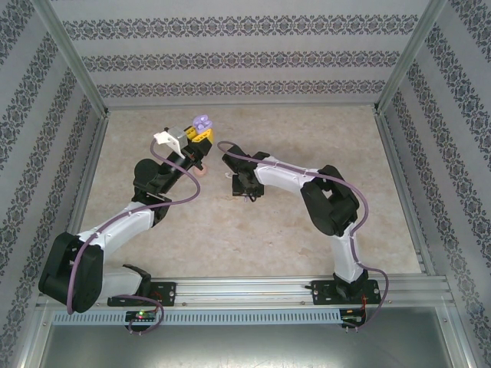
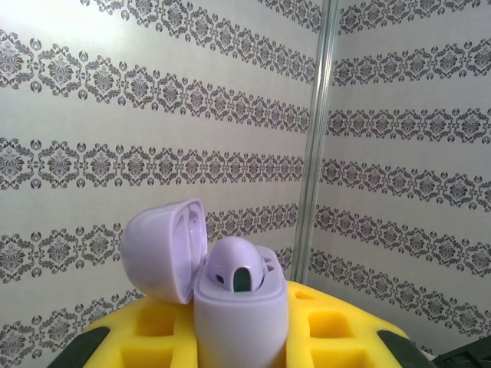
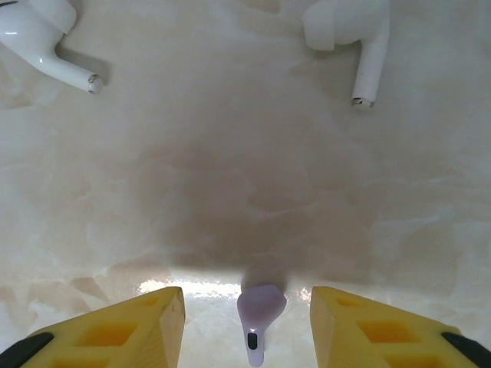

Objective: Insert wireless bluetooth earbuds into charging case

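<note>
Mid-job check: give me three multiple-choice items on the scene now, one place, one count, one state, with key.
1. Where does the loose purple stemmed earbud lie?
A) on the marbled table, between the yellow fingers of the right hand
B) inside a white case
C) on the left arm

2. How many white stemmed earbuds lie on the table ahead of that hand?
A) none
B) two
C) four

3. The lid of the purple pebble-shaped charging case gripped in the left hand is
A) open
B) shut
C) missing

Key: 1 A, it lies in the gap between them; 2 B, one in each upper corner of the right wrist view; 3 A, the lid stands hinged back.
</note>
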